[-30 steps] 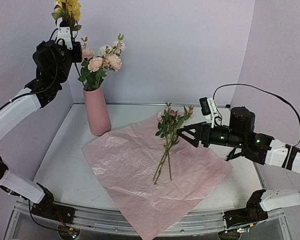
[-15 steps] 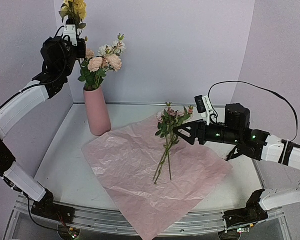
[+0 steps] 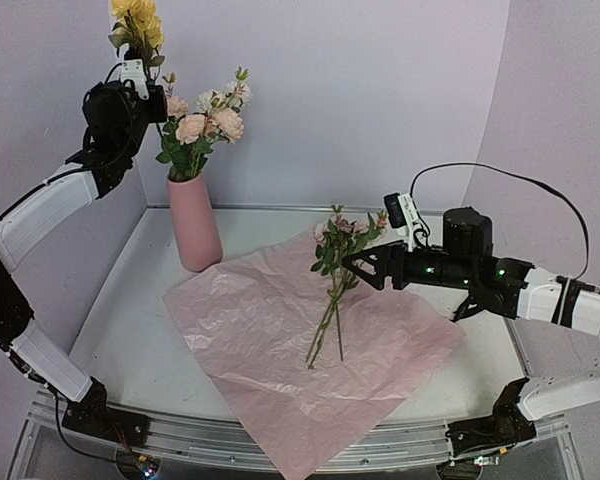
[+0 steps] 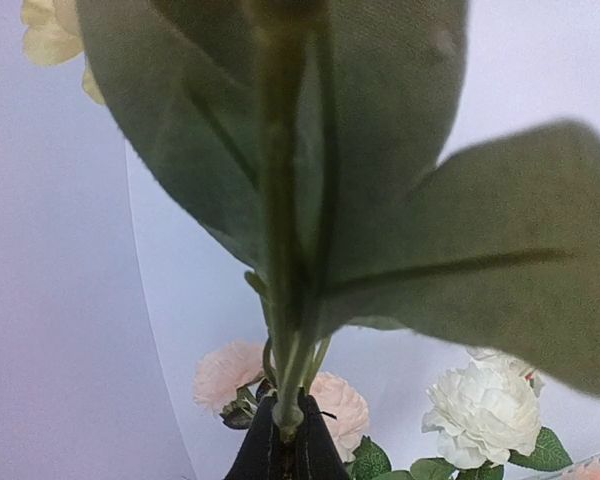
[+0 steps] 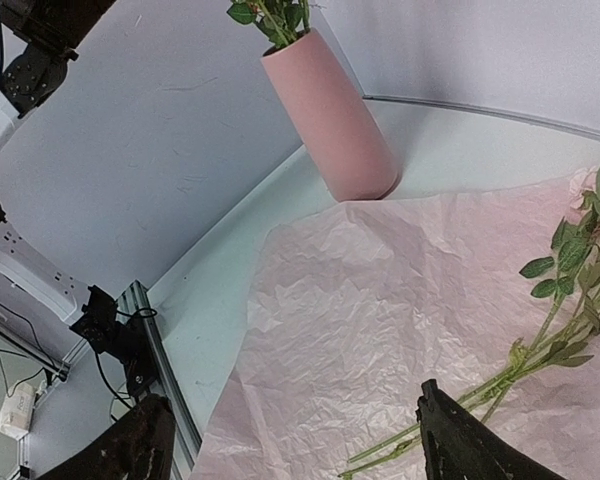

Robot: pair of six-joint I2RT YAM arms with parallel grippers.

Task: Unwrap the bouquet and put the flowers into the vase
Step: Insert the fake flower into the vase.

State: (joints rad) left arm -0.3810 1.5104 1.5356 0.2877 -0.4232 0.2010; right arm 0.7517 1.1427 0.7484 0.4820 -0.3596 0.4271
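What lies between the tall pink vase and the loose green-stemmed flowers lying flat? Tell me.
Only the crinkled pink paper sheet, otherwise bare; the top view shows it.

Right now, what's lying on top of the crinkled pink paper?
A few loose flowers lie on the paper, blooms at its far edge. Whatever lies beneath the sheet is hidden.

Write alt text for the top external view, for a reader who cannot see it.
The left gripper holds a yellow flower high beside a pink vase that has flowers in it. The open right gripper is at more flowers lying on unfolded pink paper.
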